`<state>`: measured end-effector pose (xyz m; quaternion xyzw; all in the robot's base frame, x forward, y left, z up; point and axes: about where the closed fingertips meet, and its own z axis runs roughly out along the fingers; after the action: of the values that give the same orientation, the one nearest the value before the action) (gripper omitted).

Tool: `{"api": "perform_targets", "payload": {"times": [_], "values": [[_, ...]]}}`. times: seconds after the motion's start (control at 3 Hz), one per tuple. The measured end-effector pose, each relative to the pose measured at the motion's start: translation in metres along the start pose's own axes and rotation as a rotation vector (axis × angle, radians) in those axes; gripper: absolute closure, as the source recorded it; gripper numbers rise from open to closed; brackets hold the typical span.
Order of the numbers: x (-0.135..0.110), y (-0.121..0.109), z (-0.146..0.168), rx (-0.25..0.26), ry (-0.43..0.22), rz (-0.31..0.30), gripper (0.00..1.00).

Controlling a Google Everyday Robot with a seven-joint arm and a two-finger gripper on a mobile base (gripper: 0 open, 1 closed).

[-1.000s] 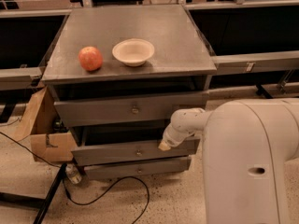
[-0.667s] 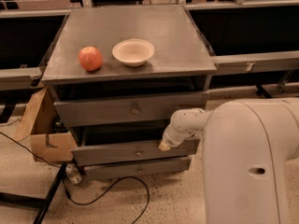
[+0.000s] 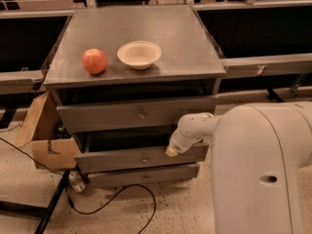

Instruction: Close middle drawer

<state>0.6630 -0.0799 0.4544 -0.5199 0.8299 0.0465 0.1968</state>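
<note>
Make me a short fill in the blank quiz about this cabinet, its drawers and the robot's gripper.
The gripper sits against the middle drawer, to the ___ of its knob.
The middle drawer stands partly ___.
On the cabinet top, the apple lies to the ___ of the bowl.
Missing words: right, open, left.

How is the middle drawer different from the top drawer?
The top drawer has a bigger knob and its front looks wider; the middle drawer has a tiny knob and looks narrower. The gripper is at the middle drawer's right end, not at the top drawer. Both are grey with one centre knob.
</note>
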Motion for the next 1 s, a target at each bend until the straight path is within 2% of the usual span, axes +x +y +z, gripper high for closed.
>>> {"api": "perform_targets", "payload": {"times": [0.33,0.67,1.0], "values": [[-0.004,-0.006,0.0,0.011,-0.009,0.004,0.28],[-0.001,0.001,-0.002,0.01,-0.007,0.004,0.03],[0.002,0.006,-0.003,0.01,-0.007,0.004,0.0]]}}
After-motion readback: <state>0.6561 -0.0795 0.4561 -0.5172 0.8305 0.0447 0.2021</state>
